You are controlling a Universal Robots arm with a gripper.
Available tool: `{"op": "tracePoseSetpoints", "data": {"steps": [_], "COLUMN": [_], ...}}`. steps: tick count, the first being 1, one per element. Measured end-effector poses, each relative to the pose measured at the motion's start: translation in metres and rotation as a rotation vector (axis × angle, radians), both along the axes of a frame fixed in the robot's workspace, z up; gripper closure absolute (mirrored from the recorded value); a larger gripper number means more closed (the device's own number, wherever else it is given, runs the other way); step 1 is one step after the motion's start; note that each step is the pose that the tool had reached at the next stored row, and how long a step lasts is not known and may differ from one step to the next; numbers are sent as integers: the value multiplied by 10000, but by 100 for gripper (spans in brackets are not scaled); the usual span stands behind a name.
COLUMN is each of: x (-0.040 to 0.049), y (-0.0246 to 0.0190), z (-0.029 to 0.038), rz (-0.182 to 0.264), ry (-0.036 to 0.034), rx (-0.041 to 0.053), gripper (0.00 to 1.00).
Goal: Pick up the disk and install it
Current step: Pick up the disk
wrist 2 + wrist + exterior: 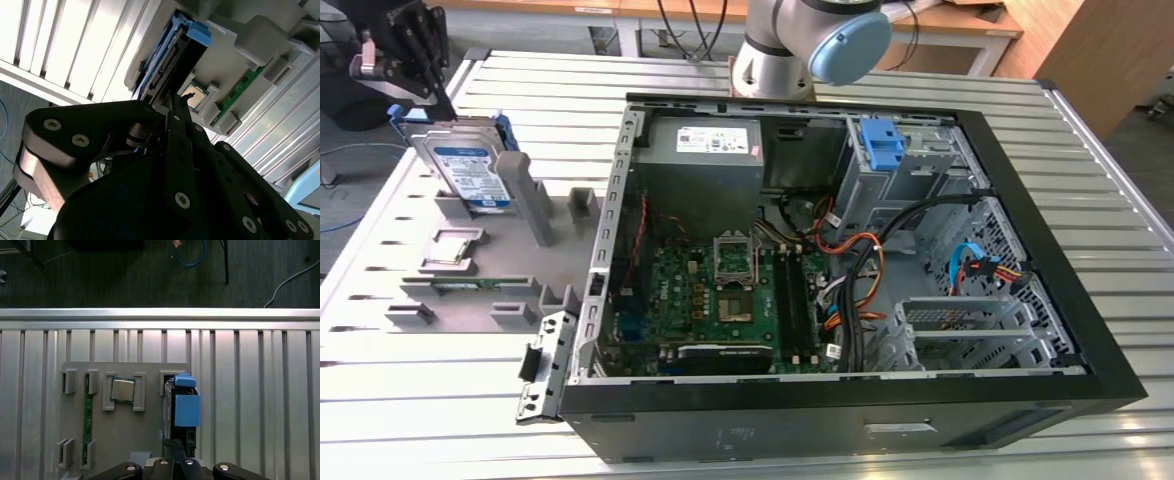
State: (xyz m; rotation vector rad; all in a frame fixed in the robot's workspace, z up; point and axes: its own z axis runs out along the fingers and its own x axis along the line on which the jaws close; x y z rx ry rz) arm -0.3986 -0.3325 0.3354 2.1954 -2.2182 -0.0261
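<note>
In the exterior view, the disk point(470, 170) is seen standing on edge in a slot of a grey holder point(480, 305). The holder is laid on the slatted metal table point(454, 420), at the exterior view's left of an open computer case point(854, 405). The gripper point(443, 100) is held just above the disk's upper edge, its black fingers drawn together with nothing between them; whether they touch the disk cannot be told. A processor chip point(450, 250) and a green memory stick point(467, 283) are seated in the same holder, nearer the camera than the disk. Inside the case, a motherboard point(720, 290), a grey box with a white sticker point(707, 140) and a small upright blue latch point(881, 145) are shown. In the second wrist view, the gripper point(174, 99), fingers pressed together, is pointed at the disk point(172, 62), which is presented edge-on and blue-framed; the processor chip point(192, 95) and the memory stick point(240, 90) are found just beside it. In the first wrist view, the disk point(186, 410) is viewed from above in its slot at one end of the holder point(130, 437), with the gripper point(175, 444) placed over it. The processor chip point(122, 389) is seated next to the disk, and the memory stick point(87, 425) beyond that.
</note>
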Motion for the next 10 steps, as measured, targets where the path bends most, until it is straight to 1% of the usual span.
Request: {"op": "tracePoseSetpoints", "data": {"steps": [2,3,4,5,10], "x": [-1,-1,-1,-1,-34], "y": [1,0,1,0,-3], "z": [0,1,1,1,0], "rz": [-1,-1,-1,-1,-1], "ry": [-7,-8,-9,-9,-20], "rx": [171,237,284,315,322], "gripper": [89,89,89,89,89]}}
